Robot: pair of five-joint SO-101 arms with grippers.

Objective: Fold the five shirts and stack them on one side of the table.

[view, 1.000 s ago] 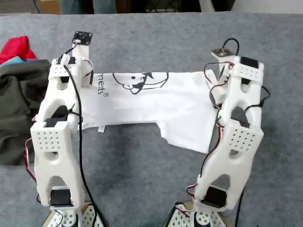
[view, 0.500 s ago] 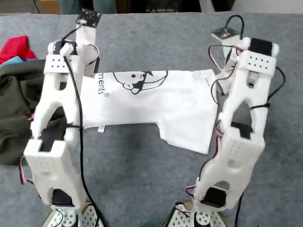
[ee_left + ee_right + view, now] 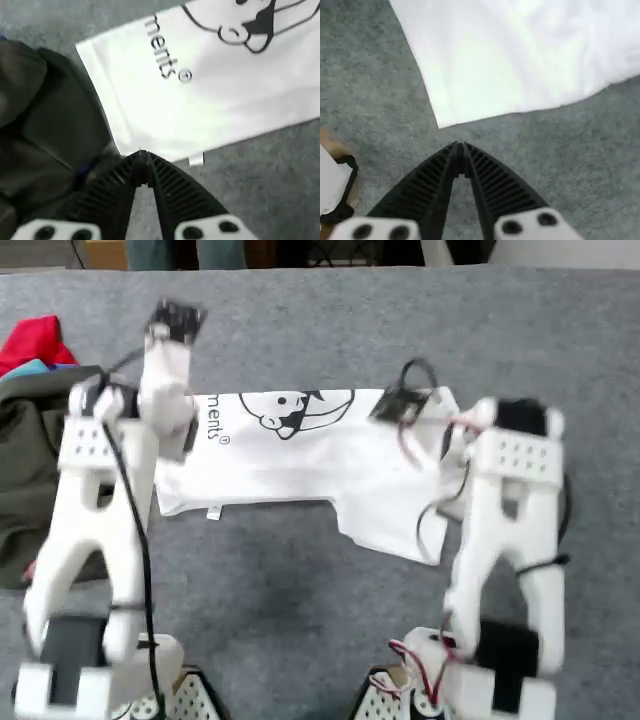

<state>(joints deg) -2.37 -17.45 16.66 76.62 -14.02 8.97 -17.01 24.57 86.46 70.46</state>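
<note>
Grey fuzzy cloth point(image 3: 300, 620) covers the whole table. One white shirt point(image 3: 310, 455) lies flat in the middle of it, between the two white arms. The shirt has a black cartoon drawing and some letters on the side far from the arm bases. One part of the shirt sticks out toward the arm bases on the right side.

A heap of dark green clothes point(image 3: 30, 480) sits on the left side of the table, just beside the white shirt. A red cloth point(image 3: 30, 340) peeks out behind the heap.

The left gripper point(image 3: 142, 156) has its black jaws pressed together with nothing between them. Its tip is right at the edge of the white shirt, near the dark heap.

The right gripper point(image 3: 460, 146) has its jaws pressed together too, and it holds nothing. Its tip is over the grey cloth, just beside a corner of the white shirt.
</note>
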